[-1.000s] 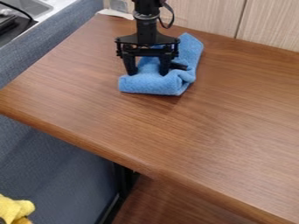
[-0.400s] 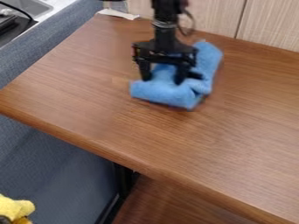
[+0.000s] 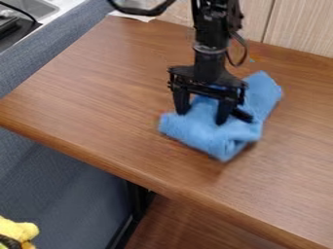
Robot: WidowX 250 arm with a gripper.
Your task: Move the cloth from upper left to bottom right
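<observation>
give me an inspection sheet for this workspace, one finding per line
surface: brown wood-grain table, no damage seen
job's things: blue cloth, bunched and folded, around the table's middle
clutter: white strip at the table's far left corner
end effector: over the cloth, two fingers apart, tips down at it
cables: black loop beside the arm; thin black cable near the sink
surroundings: sink upper left, blue-grey partition, pale panels behind, yellow toy lower left

Pale wood-grain panels [image 3: 296, 29] behind a brown table [image 3: 98, 87]; blue-grey padded partition [image 3: 62, 51] alongside; metal sink [image 3: 32, 7] beyond.
</observation>
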